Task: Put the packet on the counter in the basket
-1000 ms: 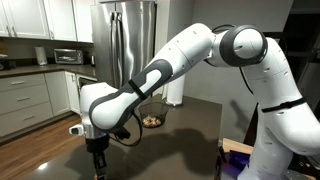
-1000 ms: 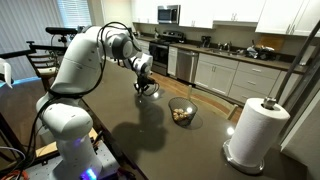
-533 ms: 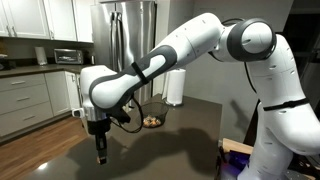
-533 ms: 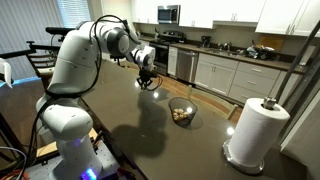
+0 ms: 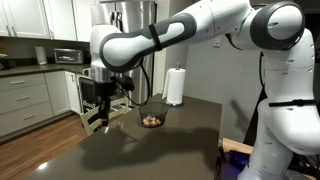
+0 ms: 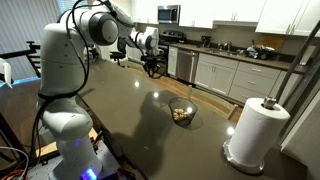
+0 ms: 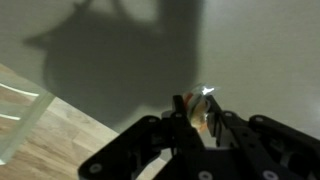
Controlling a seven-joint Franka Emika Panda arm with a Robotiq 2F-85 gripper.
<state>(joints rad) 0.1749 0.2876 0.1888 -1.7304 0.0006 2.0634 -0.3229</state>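
My gripper (image 7: 196,108) is shut on the small pale yellowish packet (image 7: 203,97), which sticks out between the fingertips in the wrist view. In both exterior views the gripper (image 5: 100,113) (image 6: 155,68) hangs well above the dark counter (image 5: 150,150) (image 6: 120,115), near its edge. The packet is too small to make out there. The dark bowl-shaped basket (image 5: 151,121) (image 6: 182,111) sits on the counter with small tan items inside, off to the side of the gripper.
A white paper towel roll (image 5: 176,87) (image 6: 255,130) stands on the counter beyond the basket. White cabinets with a microwave (image 5: 67,56) and a steel fridge (image 5: 128,40) are behind. Wood floor (image 7: 40,130) lies below the counter edge.
The arm has risen from low at the counter to well above it, carrying the packet and swinging toward the basket's side.
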